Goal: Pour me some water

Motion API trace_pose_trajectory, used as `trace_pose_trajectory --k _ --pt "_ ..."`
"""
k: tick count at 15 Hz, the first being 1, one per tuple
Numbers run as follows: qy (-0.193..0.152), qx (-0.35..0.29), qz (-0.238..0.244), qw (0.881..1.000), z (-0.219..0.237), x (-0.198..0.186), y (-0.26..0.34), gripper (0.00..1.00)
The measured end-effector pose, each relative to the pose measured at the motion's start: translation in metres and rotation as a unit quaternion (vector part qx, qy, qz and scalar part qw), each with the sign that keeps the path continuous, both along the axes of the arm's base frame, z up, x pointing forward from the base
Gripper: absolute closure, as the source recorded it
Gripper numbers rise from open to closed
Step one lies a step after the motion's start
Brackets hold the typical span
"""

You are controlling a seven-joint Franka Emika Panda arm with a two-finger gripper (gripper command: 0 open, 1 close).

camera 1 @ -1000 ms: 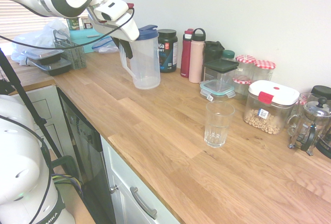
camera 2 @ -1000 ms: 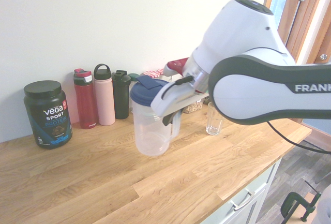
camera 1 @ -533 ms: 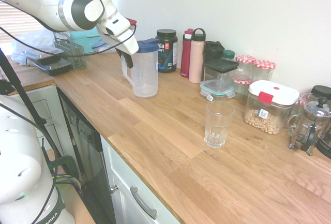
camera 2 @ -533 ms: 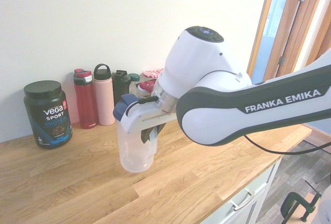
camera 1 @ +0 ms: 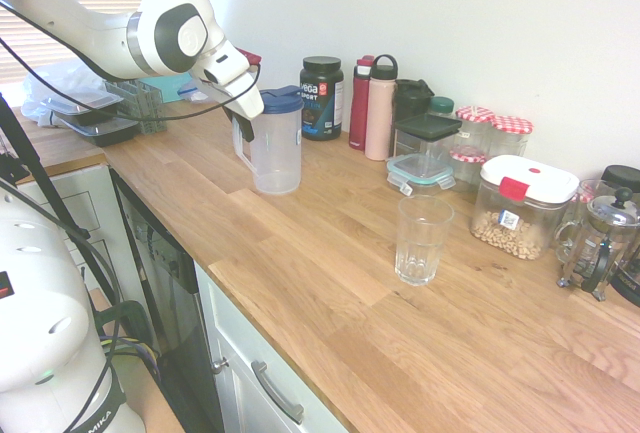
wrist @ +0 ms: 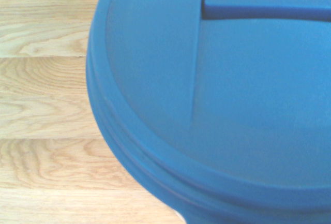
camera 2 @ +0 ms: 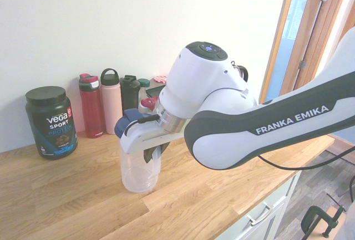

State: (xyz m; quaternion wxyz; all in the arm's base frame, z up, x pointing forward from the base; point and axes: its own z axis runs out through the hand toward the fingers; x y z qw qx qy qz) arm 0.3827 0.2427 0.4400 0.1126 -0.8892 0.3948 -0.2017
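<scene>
The pitcher [camera 1: 277, 153] is gripped by its handle in the fingers [camera 1: 244, 131] at the counter's far left, with the tub [camera 1: 322, 100] and bottles [camera 1: 380, 113] behind it, while the glass [camera 1: 418, 243] is seen nearer, to the right, its near side unobstructed.

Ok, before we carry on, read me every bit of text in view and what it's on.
"FRANKA EMIKA": on the robot arm
"Vega SPORT PROTEIN": on the black tub; its smaller print is too small to read
Red bottle: small mark near its base, too small to read
Lidded container of nuts: small label, unreadable
Blue pitcher lid: no text visible
</scene>
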Motion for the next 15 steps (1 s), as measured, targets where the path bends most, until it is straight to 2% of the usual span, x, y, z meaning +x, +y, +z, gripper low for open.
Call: trace_pose_trajectory --k 7,12,15 --pt "0.006 -0.014 0.013 1.0 -0.001 -0.005 0.005 0.0" --pt "0.069 -0.059 0.041 0.995 0.01 -0.046 -0.002 0.0" --pt "0.102 -0.073 0.05 0.991 0.021 -0.078 -0.059 0.0"
